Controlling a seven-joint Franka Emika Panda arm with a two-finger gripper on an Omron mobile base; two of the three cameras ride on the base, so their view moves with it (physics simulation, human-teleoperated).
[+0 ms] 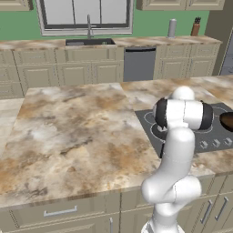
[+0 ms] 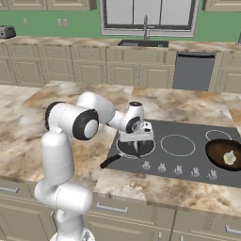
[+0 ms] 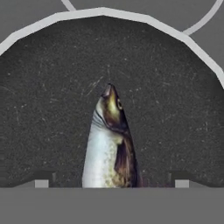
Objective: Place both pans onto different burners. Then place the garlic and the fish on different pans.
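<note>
Black, speckled metal is what you get across most of the hand view: the flat black pan (image 3: 52, 109), its pale rim arcing over the top, with white burner rings (image 3: 205, 19) on grey glass beyond it. The fish (image 3: 109, 140) lies on that pan with its head pointing up the picture; its tail end is cut off at the bottom, so you cannot see the fork. The two finger tips (image 3: 41, 181) stand wide apart, one either side of the fish and clear of it, so the jaws are open and hold nothing.

From the right base view, you see the gripper (image 2: 137, 149) hanging low over the flat black pan (image 2: 127, 149) on the cooktop's (image 2: 183, 162) near left burner, the long handle (image 2: 109, 162) reaching over the left edge. The hand hides part of the pan and part of the fish there. The brown pan (image 2: 219, 154) sits at the cooktop's near right, its right side cut by the frame, with a pale lump inside, the garlic (image 2: 229, 157), too small to make out clearly.

From the left base view, the arm's own links cover the cooktop's (image 1: 214, 136) middle, and a sliver of the brown pan (image 1: 227, 121) shows at the right edge.
</note>
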